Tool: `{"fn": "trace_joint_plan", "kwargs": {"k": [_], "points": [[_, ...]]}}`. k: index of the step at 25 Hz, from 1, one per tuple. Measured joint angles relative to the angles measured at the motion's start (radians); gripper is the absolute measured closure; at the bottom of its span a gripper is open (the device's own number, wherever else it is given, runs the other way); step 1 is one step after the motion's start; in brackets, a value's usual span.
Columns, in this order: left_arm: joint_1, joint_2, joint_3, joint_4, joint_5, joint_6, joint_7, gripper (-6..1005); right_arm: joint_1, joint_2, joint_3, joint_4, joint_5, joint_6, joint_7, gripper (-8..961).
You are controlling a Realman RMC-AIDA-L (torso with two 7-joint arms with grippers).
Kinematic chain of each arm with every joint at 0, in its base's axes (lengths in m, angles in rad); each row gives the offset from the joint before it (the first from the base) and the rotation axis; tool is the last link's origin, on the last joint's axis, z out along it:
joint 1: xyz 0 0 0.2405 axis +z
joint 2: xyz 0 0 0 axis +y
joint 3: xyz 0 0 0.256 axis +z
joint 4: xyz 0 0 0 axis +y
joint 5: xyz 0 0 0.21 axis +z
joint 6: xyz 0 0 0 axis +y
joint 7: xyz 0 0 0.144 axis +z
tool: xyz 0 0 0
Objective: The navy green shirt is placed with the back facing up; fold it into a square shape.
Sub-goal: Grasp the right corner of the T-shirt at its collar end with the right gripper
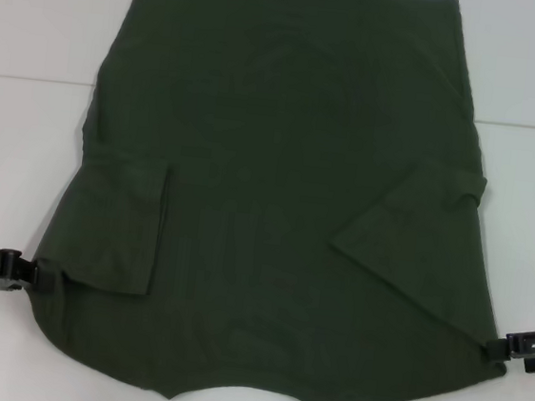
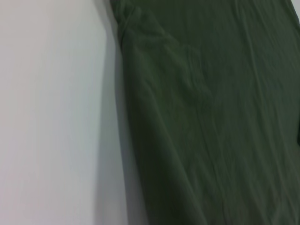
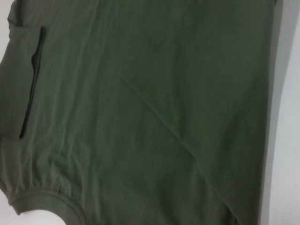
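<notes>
Head view: navy green shirt (image 1: 290,165) flat on white surface (image 1: 30,89), both sleeves folded inward. Left gripper (image 1: 35,275) at near-left shoulder edge, right gripper (image 1: 501,348) at near-right edge; left jaws closed on the fabric, right jaws' opening and grip cannot be told. Wrist views: fabric and white table.

The setting is a robot test bench of the laboratory type, not a home. The evidence is a plain white table (image 1: 30,89) with a flat, uniform surface and a thin seam running from 9 o'clock to 3 o'clock. No room walls or furnishings are visible, so the type of building cannot be determined from these views.
</notes>
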State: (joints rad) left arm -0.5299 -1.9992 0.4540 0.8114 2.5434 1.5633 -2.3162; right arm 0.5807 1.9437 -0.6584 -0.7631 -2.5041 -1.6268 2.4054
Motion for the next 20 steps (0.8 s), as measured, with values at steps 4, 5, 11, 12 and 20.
{"fn": "trace_joint_plan", "kwargs": {"k": [4, 5, 11, 12, 20], "points": [[0.000, 0.000, 0.000, 0.000, 0.000, 0.001, 0.003, 966, 0.004, 0.002, -0.018, 0.009, -0.002, 0.015, 0.003, 55], [0.000, 0.000, -0.001, 0.000, 0.000, 0.001, 0.004, 966, 0.004, 0.003, -0.021, 0.010, -0.002, 0.018, 0.005, 56], [-0.001, 0.000, -0.002, 0.000, 0.000, -0.001, 0.006, 966, 0.008, 0.009, -0.032, 0.011, -0.002, 0.028, 0.007, 63], [-0.001, 0.000, -0.002, 0.000, 0.000, -0.001, 0.006, 966, 0.008, 0.009, -0.032, 0.011, -0.002, 0.028, 0.007, 64], [-0.001, 0.000, -0.002, 0.000, -0.001, 0.001, 0.009, 965, 0.012, 0.011, -0.052, 0.021, -0.002, 0.044, 0.008, 74]]}}
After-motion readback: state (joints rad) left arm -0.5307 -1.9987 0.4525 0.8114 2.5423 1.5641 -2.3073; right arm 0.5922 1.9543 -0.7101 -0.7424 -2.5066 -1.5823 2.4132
